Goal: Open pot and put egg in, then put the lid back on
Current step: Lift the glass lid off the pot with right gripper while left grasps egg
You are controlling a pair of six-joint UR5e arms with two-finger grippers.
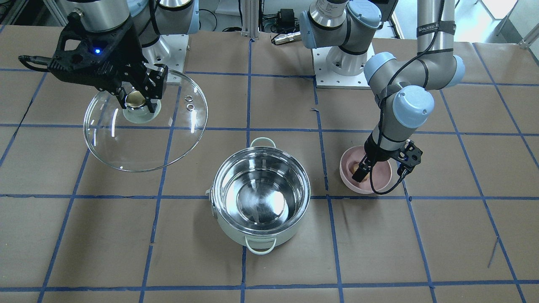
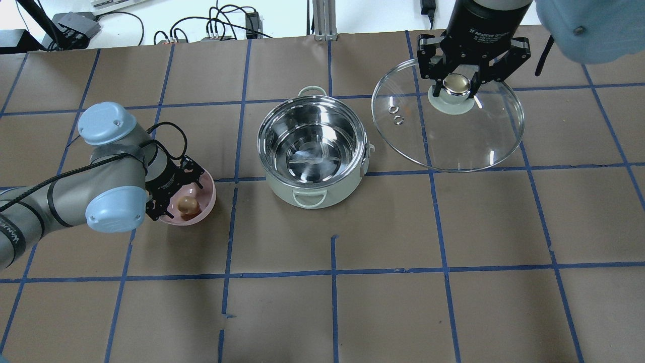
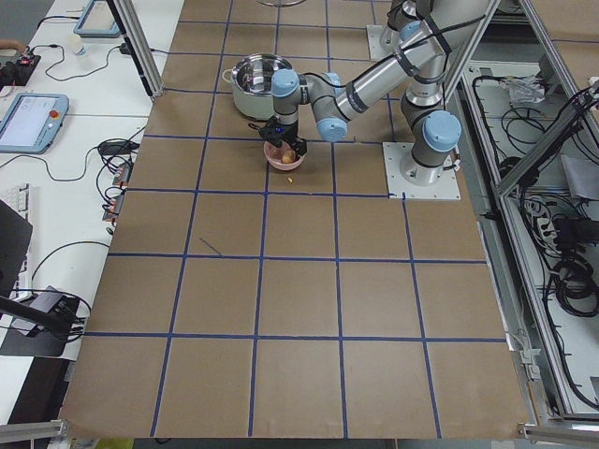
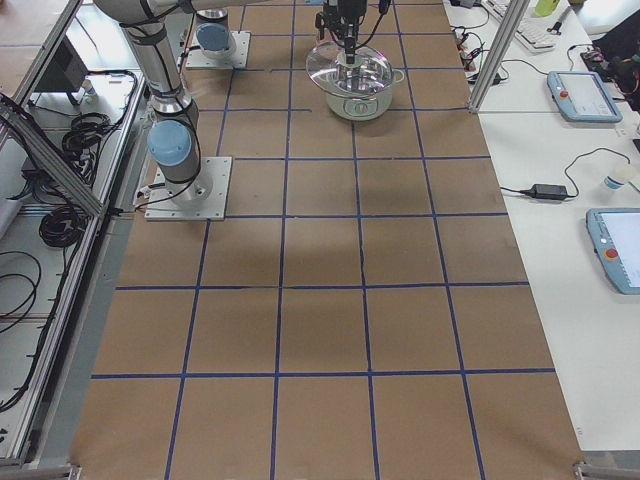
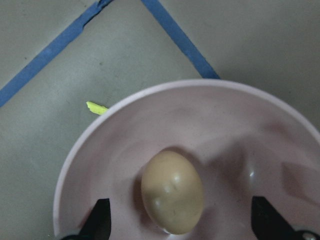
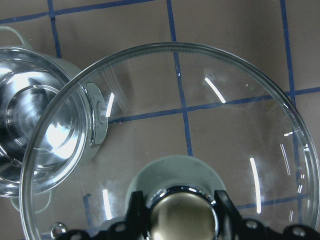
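— Right gripper [image 2: 456, 83]?
— Pinching the cream-gold knob [image 2: 457, 84] of the lid [image 2: 448, 136]: a clear glass dome, knob up, held to the right of the pot [image 2: 342, 186] and apart from it.
— Left gripper [image 5: 181, 222]?
— Spread, with a dark finger [image 5: 100, 220] on each side of the egg [image 5: 172, 197] and not touching it.
— And the egg?
— Smooth, matte tan, oval, lying on its side in the bottom of the pink bowl [image 5: 225, 135]. Its long axis crosses the line between the fingers.
— The pot?
— Upright and uncovered, pale outside and mirror-bright steel inside, with one loop handle toward the robot and one away.
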